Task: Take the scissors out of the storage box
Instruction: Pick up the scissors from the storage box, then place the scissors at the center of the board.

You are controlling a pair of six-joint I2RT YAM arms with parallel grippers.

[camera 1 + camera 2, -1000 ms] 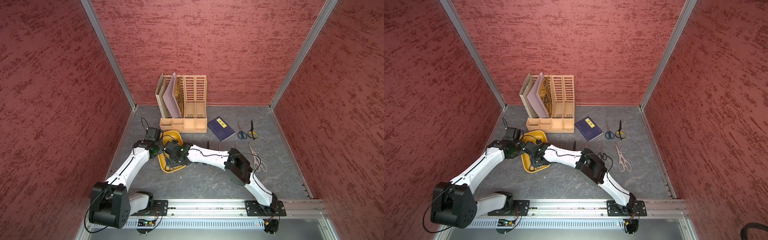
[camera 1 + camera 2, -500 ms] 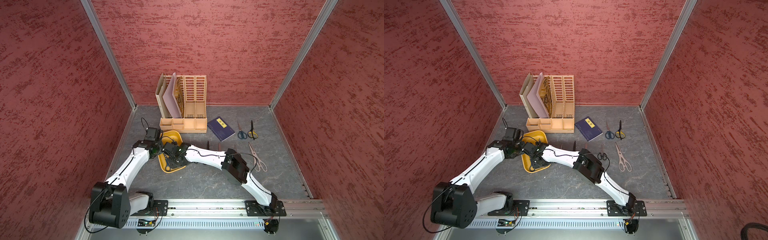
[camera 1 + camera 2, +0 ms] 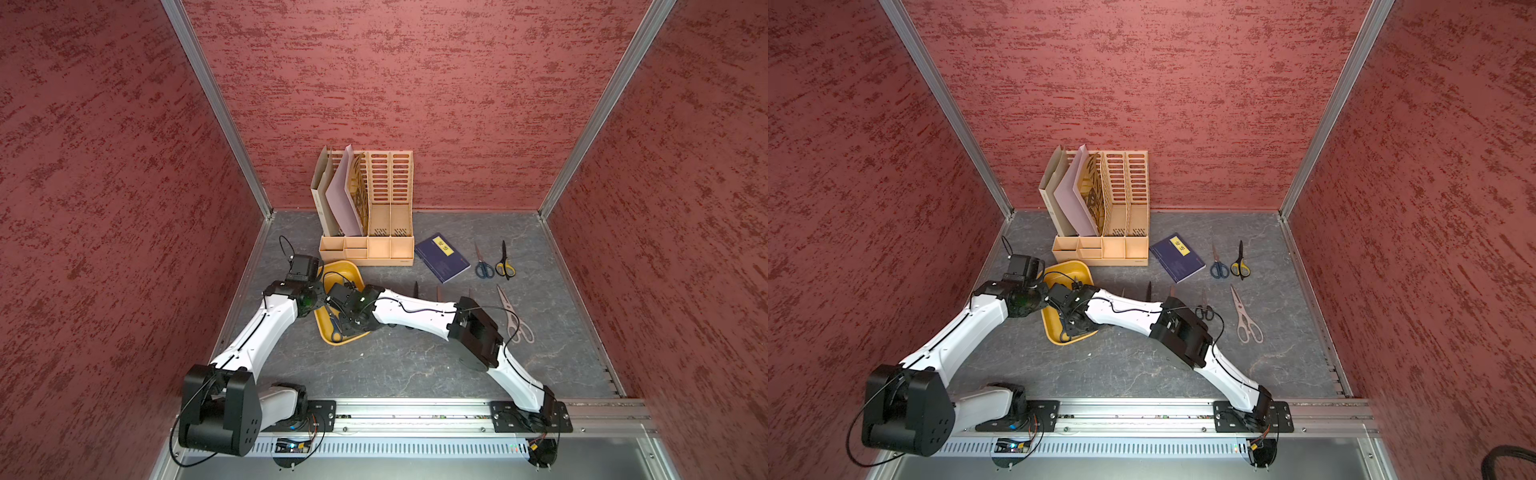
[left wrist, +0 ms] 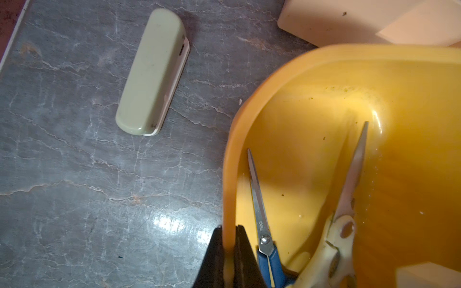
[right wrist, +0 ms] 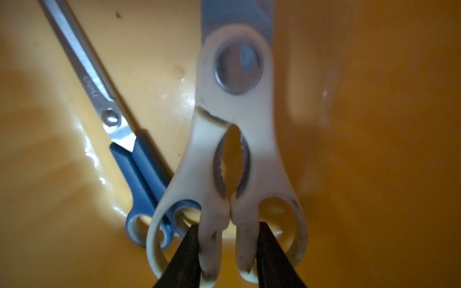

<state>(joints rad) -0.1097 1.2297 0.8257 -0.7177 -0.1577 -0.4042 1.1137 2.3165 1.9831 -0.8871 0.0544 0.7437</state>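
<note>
In both top views the storage box (image 3: 341,268) is lying half hidden on the tabletop (image 3: 395,365). The left wrist view is showing the left fingers (image 4: 215,251) clenched on its rim and a pale green case (image 4: 152,72) nearby. The right wrist view is showing the right fingers (image 5: 185,261) grasping cream scissors (image 5: 234,124) inside it, with blue scissors (image 5: 142,162) lying beside.
</note>
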